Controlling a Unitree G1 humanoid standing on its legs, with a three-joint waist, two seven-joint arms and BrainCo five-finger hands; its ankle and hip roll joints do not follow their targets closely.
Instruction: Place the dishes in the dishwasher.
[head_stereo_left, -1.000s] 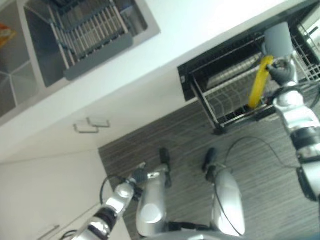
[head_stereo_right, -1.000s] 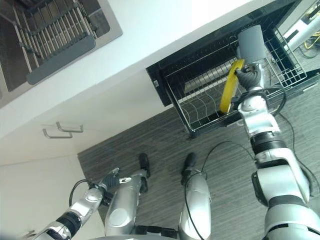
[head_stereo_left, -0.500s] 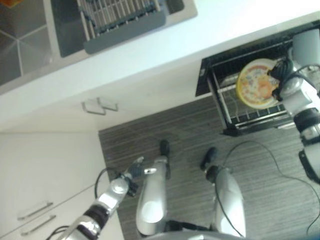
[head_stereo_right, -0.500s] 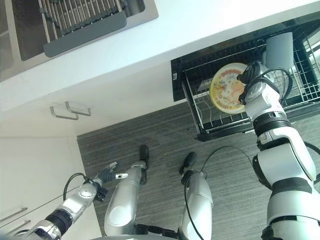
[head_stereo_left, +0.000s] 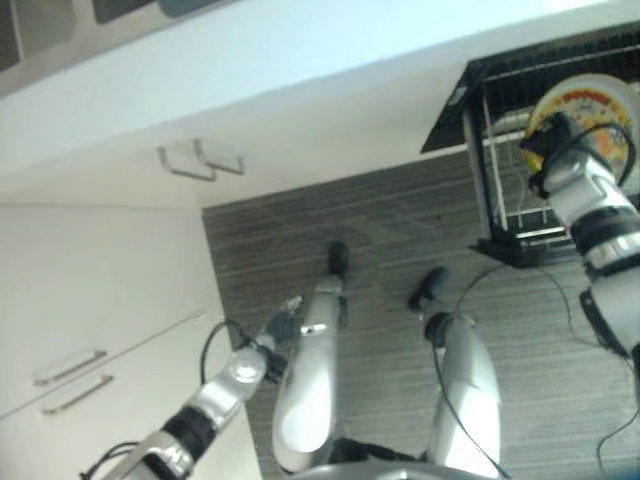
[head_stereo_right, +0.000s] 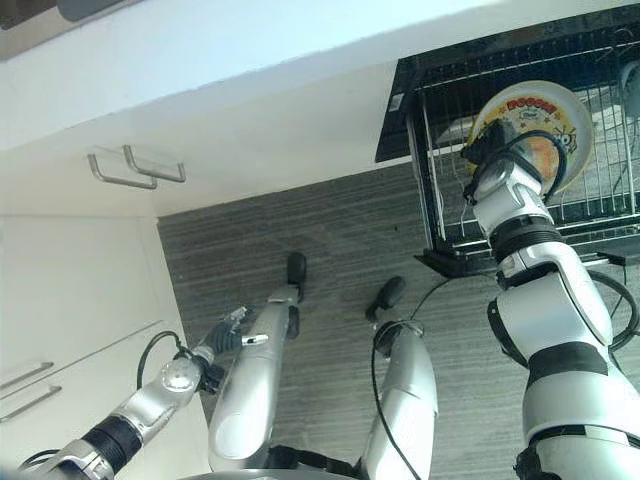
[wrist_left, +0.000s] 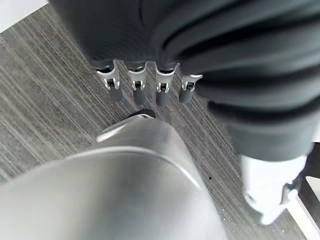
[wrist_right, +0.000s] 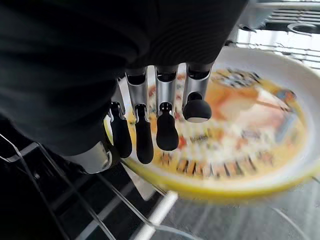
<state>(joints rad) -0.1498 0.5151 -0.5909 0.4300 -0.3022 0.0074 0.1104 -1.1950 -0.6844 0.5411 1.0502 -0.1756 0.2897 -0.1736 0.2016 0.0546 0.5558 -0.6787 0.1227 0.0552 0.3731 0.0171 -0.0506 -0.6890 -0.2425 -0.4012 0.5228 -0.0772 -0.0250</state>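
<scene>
Over the dishwasher rack — right hand, fingers curled on the yellow plate — left hand relaxed.

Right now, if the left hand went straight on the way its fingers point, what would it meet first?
Probably the grey striped floor: the left hand hangs open, fingers straight, pointing down at it.

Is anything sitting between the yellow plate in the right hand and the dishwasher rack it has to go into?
Nothing visible does. The right hand holds the yellow plate directly over the pulled-out dishwasher rack, and the wire tines near it look bare. The left hand hangs low by the floor.
</scene>
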